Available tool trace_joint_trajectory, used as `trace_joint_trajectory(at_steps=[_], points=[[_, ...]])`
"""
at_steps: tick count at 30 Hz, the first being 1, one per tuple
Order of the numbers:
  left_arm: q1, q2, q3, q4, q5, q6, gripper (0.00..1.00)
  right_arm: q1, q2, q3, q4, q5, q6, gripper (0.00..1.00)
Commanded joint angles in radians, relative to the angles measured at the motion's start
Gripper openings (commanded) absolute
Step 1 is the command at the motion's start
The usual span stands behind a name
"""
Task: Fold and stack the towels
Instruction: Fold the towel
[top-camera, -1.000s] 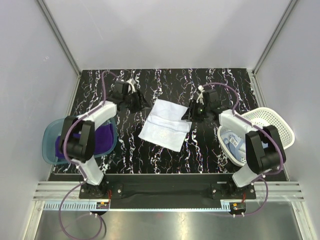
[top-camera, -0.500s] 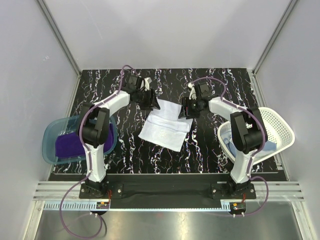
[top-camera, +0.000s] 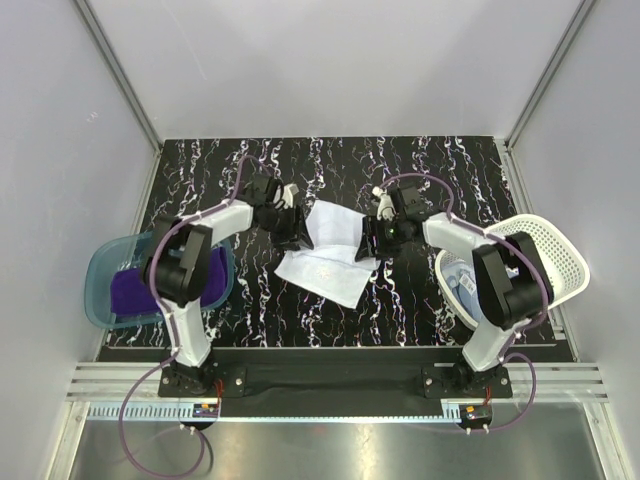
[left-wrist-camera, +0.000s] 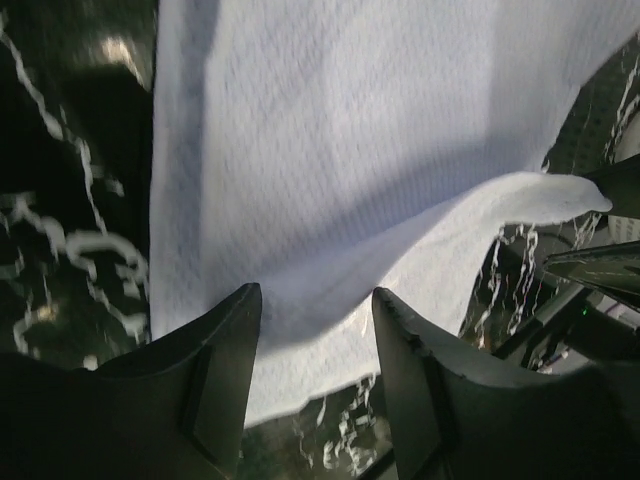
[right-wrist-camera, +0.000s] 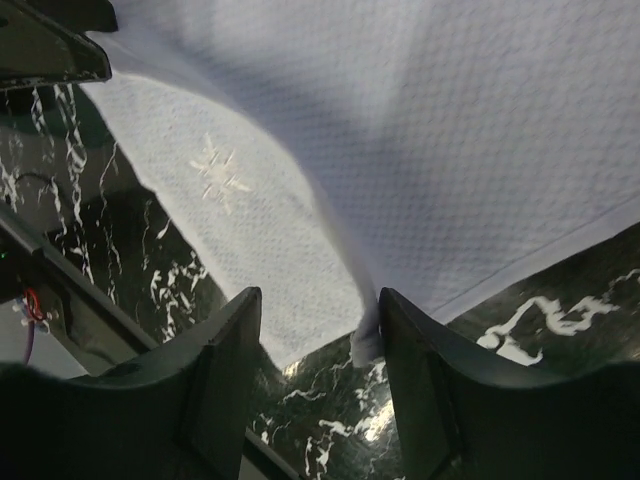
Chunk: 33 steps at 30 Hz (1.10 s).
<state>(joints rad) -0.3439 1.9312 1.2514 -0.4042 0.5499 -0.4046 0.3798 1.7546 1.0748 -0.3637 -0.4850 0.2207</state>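
A white towel (top-camera: 322, 262) lies in the middle of the black marbled table. My left gripper (top-camera: 293, 228) is at its left edge and my right gripper (top-camera: 368, 238) at its right edge. In the left wrist view the left gripper (left-wrist-camera: 315, 295) is open, with a raised fold of the white towel (left-wrist-camera: 330, 120) between its fingers. In the right wrist view the right gripper (right-wrist-camera: 320, 300) is open, and a ridge of the towel (right-wrist-camera: 480, 130) touches its right finger (right-wrist-camera: 420, 370). A purple towel (top-camera: 135, 290) lies in the teal tub (top-camera: 96, 270). A light blue towel (top-camera: 470, 285) lies in the white basket (top-camera: 560, 255).
The teal tub stands at the table's left edge and the white basket at the right edge. Grey walls close the table on three sides. Purple cables loop from both arms.
Both grippers have moved nearer, from the towel's far part to the ends of the fold across its middle. The towel's middle fold now stands up between the grippers.
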Motion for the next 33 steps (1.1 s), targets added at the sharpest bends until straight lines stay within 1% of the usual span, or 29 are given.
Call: trace_joint_trajectory(at_steps=[1, 3, 5, 7, 10, 12, 13, 16, 18, 19, 20, 21, 22, 24, 25, 28, 30, 32, 33], points=[[-0.001, -0.173, -0.056, -0.013, -0.048, 0.023, 0.53, 0.030, -0.108, -0.056, 0.020, -0.041, -0.003, 0.57], [-0.003, -0.217, -0.090, -0.036, -0.109, 0.033, 0.53, 0.033, -0.142, -0.094, 0.026, -0.044, 0.002, 0.57], [-0.003, -0.233, -0.102, -0.050, -0.139, 0.032, 0.52, 0.039, -0.153, -0.116, 0.032, -0.070, 0.017, 0.57], [-0.003, -0.236, -0.098, -0.100, -0.214, 0.018, 0.52, 0.050, -0.156, -0.144, 0.042, -0.090, 0.034, 0.58], [-0.003, -0.248, -0.099, -0.145, -0.319, 0.001, 0.53, 0.050, -0.173, -0.182, 0.087, -0.070, 0.091, 0.58], [-0.003, -0.247, -0.101, -0.160, -0.369, -0.016, 0.53, 0.050, -0.182, -0.179, 0.095, 0.008, 0.143, 0.56], [-0.003, -0.244, -0.106, -0.162, -0.370, -0.020, 0.54, 0.051, -0.179, -0.171, 0.094, 0.072, 0.155, 0.56], [-0.003, -0.251, -0.130, -0.136, -0.340, -0.049, 0.54, 0.051, -0.129, -0.124, 0.097, 0.132, 0.164, 0.52], [-0.001, -0.284, -0.171, -0.095, -0.308, -0.075, 0.54, 0.050, -0.064, -0.064, 0.056, 0.193, 0.123, 0.50], [-0.003, -0.297, -0.188, -0.075, -0.292, -0.088, 0.54, 0.050, -0.038, -0.035, 0.030, 0.266, 0.103, 0.49], [-0.001, -0.325, -0.207, -0.050, -0.269, -0.105, 0.54, 0.051, 0.011, -0.004, -0.001, 0.308, 0.057, 0.49], [0.003, -0.342, -0.251, 0.012, -0.215, -0.150, 0.54, 0.050, 0.032, 0.049, -0.054, 0.348, 0.040, 0.48], [0.006, -0.360, -0.276, 0.049, -0.200, -0.177, 0.54, 0.051, 0.066, 0.072, -0.076, 0.412, 0.004, 0.47], [0.006, -0.423, -0.348, 0.150, -0.168, -0.238, 0.54, 0.050, 0.086, 0.126, -0.119, 0.466, -0.029, 0.46], [0.005, -0.434, -0.357, 0.162, -0.166, -0.250, 0.54, 0.050, 0.094, 0.141, -0.130, 0.521, -0.043, 0.45], [0.005, -0.433, -0.322, 0.127, -0.202, -0.250, 0.54, 0.048, 0.112, 0.189, -0.144, 0.594, -0.115, 0.45], [0.005, -0.419, -0.300, 0.111, -0.223, -0.247, 0.53, 0.047, 0.118, 0.218, -0.127, 0.605, -0.147, 0.45], [0.005, -0.393, -0.280, 0.117, -0.216, -0.250, 0.52, 0.042, 0.128, 0.261, -0.123, 0.602, -0.181, 0.44], [0.005, -0.380, -0.276, 0.133, -0.190, -0.252, 0.51, 0.041, 0.131, 0.280, -0.138, 0.593, -0.187, 0.44]])
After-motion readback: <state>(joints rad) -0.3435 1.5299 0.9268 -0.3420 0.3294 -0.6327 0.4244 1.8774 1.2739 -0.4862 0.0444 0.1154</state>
